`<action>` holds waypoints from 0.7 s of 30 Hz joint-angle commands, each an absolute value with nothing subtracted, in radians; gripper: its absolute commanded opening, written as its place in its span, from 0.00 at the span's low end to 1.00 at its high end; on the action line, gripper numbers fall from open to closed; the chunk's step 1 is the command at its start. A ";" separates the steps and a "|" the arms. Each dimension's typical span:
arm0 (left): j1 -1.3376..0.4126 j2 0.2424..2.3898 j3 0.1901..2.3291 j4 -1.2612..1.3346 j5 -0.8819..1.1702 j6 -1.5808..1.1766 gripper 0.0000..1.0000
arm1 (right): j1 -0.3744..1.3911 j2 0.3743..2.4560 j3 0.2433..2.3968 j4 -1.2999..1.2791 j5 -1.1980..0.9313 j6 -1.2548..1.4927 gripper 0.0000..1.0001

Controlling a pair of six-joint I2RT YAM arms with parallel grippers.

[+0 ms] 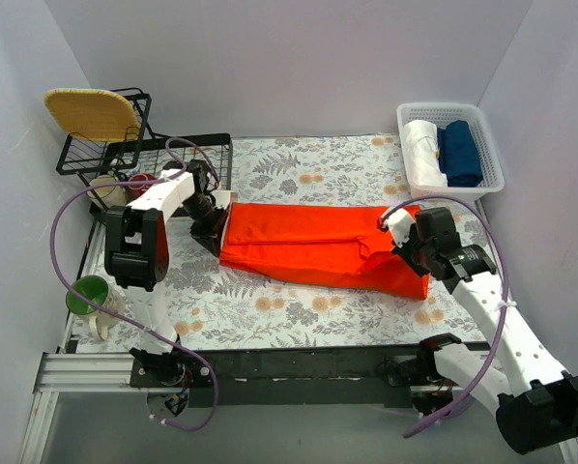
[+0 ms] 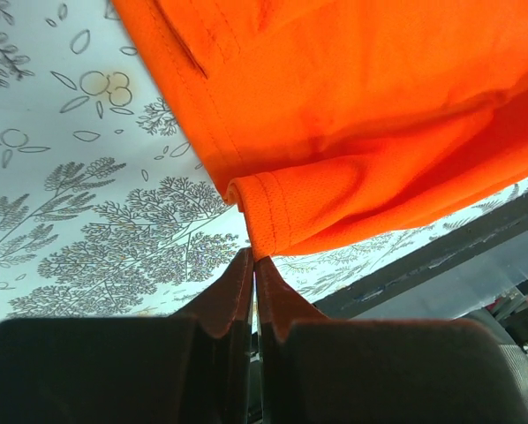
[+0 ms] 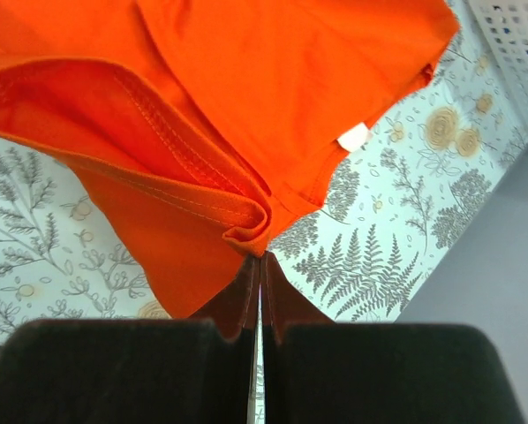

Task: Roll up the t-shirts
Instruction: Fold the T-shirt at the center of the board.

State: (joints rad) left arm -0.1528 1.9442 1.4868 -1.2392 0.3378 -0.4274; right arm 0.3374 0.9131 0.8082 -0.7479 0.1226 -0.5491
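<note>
While both arms hold it, t-shirt [image 1: 318, 246]: orange-red, lying on the floral mat [image 1: 299, 159] mid-table, being folded into a long band that runs left to right between the two arms.
Left gripper [image 2: 253, 261]: fingers pressed together on a hemmed corner at the band's left end.
Right gripper [image 3: 261, 262]: closed tight on a doubled, stitched edge at the band's right end, where the cloth bunches into a small fold right at the tips.
Lift: both pinched ends are raised off the mat, the right one higher.
Under way: the fold into a narrow strip, with no sleeve sticking out in the overhead view.
Left: the rolling itself. No coil shows at either end, so I judge the task under halfway.
Step in hand: probably folding the shirt's near edge over toward the far side.
Basket [image 1: 492, 159]: far right corner, beyond the shirt's right end, holding a white bundle [image 1: 424, 150] and a dark blue bundle [image 1: 460, 153].
</note>
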 commanded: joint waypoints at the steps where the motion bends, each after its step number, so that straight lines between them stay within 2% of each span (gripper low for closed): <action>1: -0.156 1.959 1.557 -1.250 0.322 -0.443 0.00 | 0.233 0.933 0.873 -0.667 0.055 -0.610 0.01; 14: -0.163 2.072 1.749 -1.261 0.302 -0.474 0.00 | 0.184 1.107 0.940 -0.523 0.031 -0.644 0.01; 21: -0.161 2.088 1.761 -1.259 0.279 -0.488 0.00 | 0.181 1.176 0.936 -0.450 0.029 -0.690 0.01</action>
